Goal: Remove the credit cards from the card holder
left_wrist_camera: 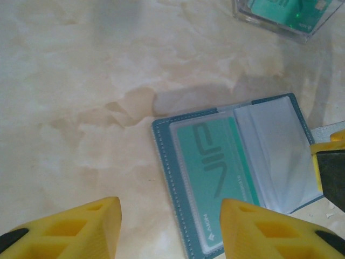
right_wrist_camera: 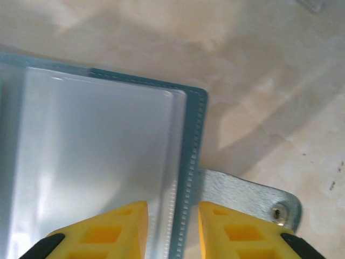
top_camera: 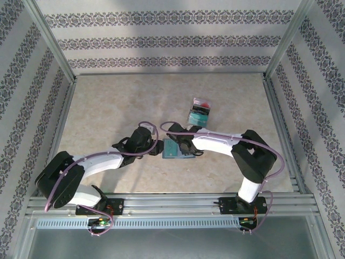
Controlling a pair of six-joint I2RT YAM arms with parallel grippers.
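Table [top_camera: 108, 118]: beige marbled top, flat; card holder [top_camera: 172, 150] lies open on it near the front middle, inside facing up, covers flat on the surface; its snap tab [right_wrist_camera: 253, 199] sticks out from one edge and rests on the tabletop; clear plastic case [top_camera: 200, 112] sits further back and to the right, apart from the holder; teal and red contents visible through it

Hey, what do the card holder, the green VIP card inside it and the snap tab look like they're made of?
The card holder is probably teal faux leather, matte, with stitching along its edge. Its pockets look like clear glossy plastic film, given the glare. The VIP card is likely stiff plastic, smooth, with printed lettering. The snap tab looks like the same leathery material, grained, with a shiny metal stud.
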